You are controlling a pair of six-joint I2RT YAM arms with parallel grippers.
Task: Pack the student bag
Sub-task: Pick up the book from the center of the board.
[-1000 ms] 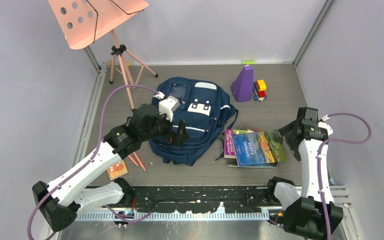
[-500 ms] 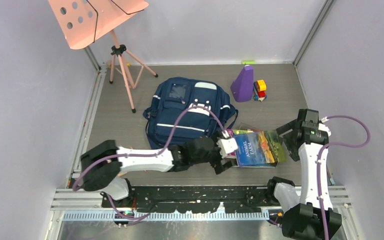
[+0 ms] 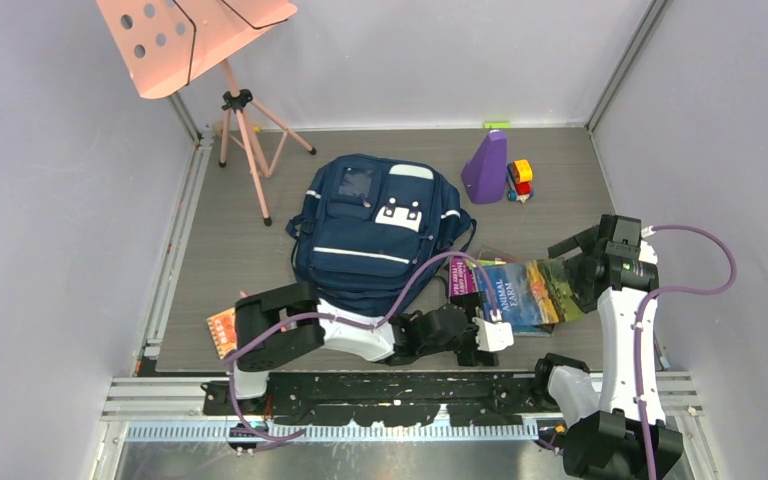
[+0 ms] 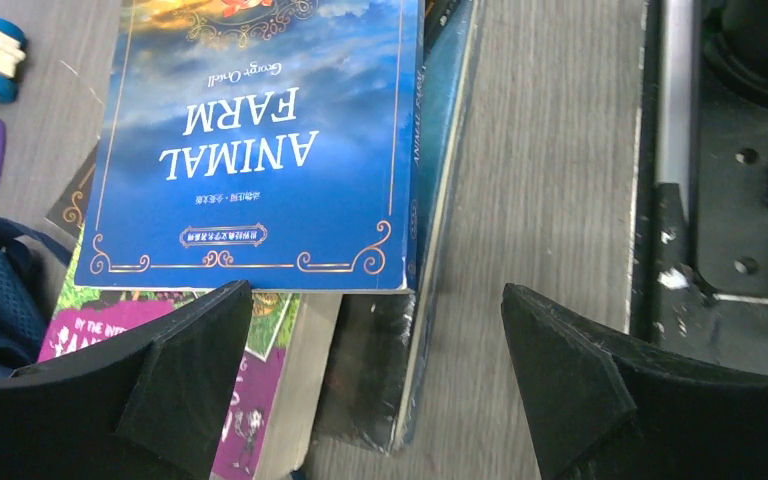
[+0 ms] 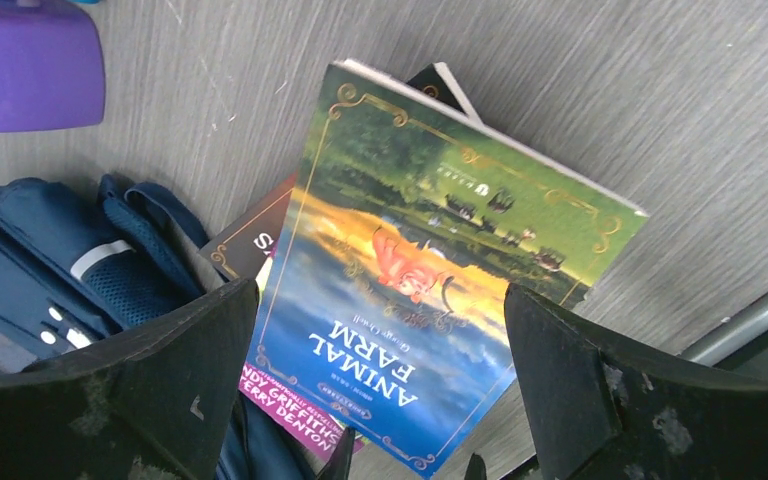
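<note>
Over the near end of the blue-and-green "Animal Farm" paperback (image 4: pixel 260 140) the left gripper (image 4: pixel 375 300) hangs released, jaws spread wide on nothing. The right gripper (image 5: pixel 380 300), equally slack, hovers above the book's far right corner. To take it cleanly, I judge one finger should slip under the overhanging cover edge and lift only this top volume off the purple-covered book (image 4: pixel 260 410) below. Left of the paperback lies the large navy blue fabric backpack (image 3: pixel 375 240), front up and a strap against the stack; I cannot tell whether it is open. Between the paperback and the black metal base rail (image 4: pixel 675 150) the grey wood-grain table (image 4: pixel 550 150) leaves a narrow strip. Beyond the paperback is more room.
</note>
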